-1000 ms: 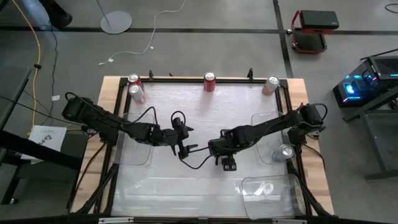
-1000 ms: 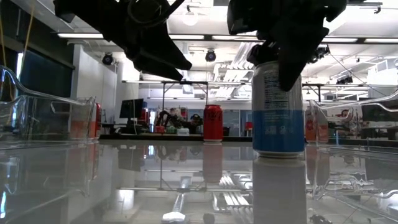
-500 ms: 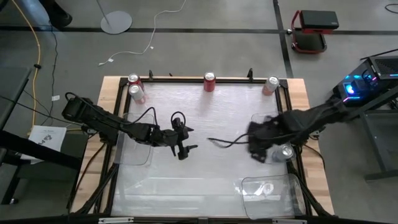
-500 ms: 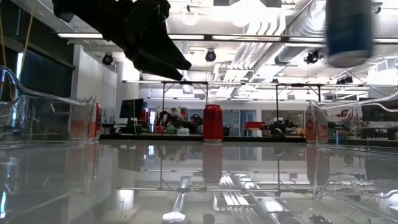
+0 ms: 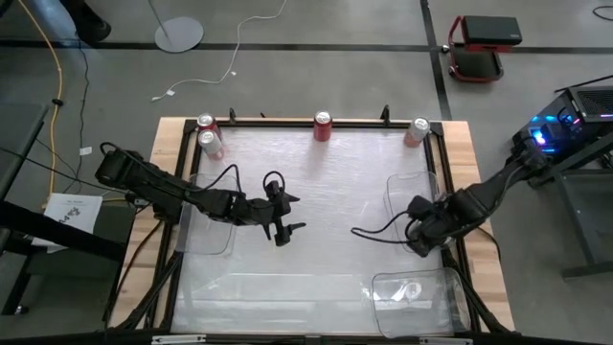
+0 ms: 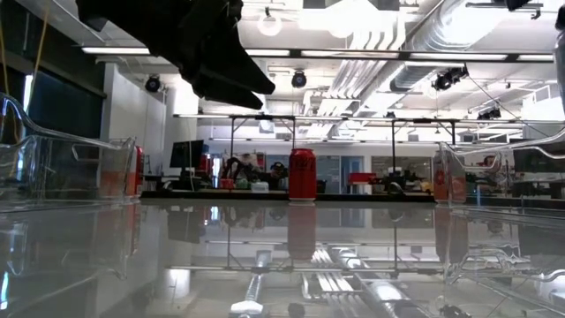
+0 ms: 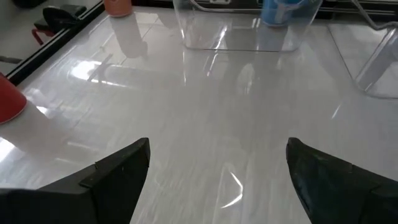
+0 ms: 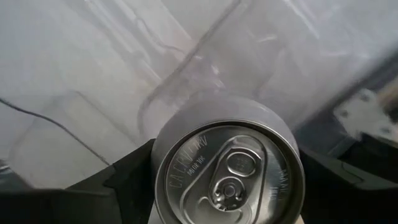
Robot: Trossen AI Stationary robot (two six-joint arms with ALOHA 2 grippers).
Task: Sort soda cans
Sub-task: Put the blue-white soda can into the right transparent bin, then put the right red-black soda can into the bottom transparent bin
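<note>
Grey concrete floor (image 5: 316, 24), a red cart (image 5: 482, 45) parked on it, and ceiling strip lights (image 6: 494, 58) over what may be workbenches.

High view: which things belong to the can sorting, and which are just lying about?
Job: centre red can, right pink-white can, left red can, pale can beside it, silver-topped can held by right gripper over clear tray; left gripper waits mid-table.
Lying about: floor cable, paper sheet, red cart.

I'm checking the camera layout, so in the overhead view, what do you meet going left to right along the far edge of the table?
Red can with a pale can just in front of it, → red can at mid-edge → pale pink can at the right corner.
</note>
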